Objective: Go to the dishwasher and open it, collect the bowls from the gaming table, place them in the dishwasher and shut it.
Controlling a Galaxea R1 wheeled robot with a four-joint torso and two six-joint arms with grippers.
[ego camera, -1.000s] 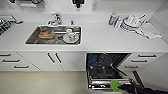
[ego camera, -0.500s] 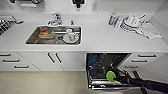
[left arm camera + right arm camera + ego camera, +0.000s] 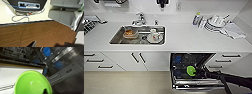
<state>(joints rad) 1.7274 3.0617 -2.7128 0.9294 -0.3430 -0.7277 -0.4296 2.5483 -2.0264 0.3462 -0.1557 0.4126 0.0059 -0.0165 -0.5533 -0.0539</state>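
Green bowl [image 3: 191, 70] pinched at its rim by right gripper [image 3: 199, 71], hanging over open dishwasher [image 3: 182, 86] rack. Likely risk: snagging rack tines or slipping, rim grip being slight.

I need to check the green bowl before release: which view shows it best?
Right wrist view: the green bowl is large and close, above the open dishwasher. Head view shows it small, at the right gripper. Left wrist view faces a wooden surface.

Green bowl [image 3: 191, 70] tilted over the open dishwasher [image 3: 192, 65].
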